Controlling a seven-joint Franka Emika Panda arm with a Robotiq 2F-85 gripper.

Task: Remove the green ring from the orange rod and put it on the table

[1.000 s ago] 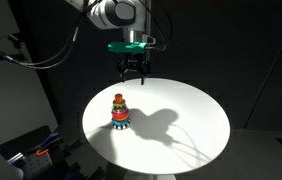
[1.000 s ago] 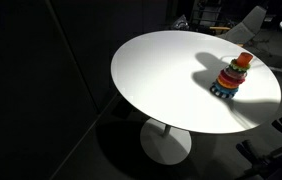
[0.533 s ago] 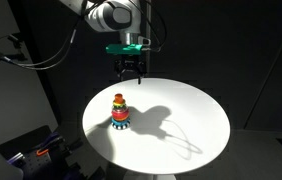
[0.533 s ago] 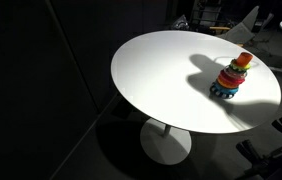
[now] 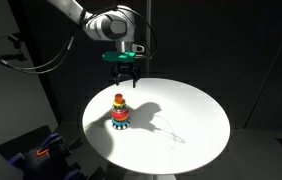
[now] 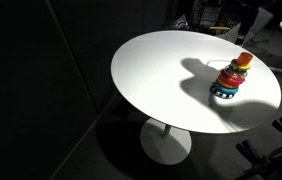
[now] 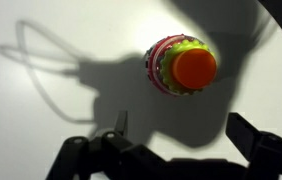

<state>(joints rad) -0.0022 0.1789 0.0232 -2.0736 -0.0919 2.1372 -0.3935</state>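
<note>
While the tool [image 7: 186,140] hangs spread and empty above, the green ring [image 7: 176,47] circles the orange rod [image 7: 194,68], untouched.

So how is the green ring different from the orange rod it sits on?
The green ring is pale yellow-green; the orange rod is bright orange. The green ring is a thin band circling the orange rod, whose top shows as a solid disc in the middle. Both belong to one toy stack on the table.
</note>
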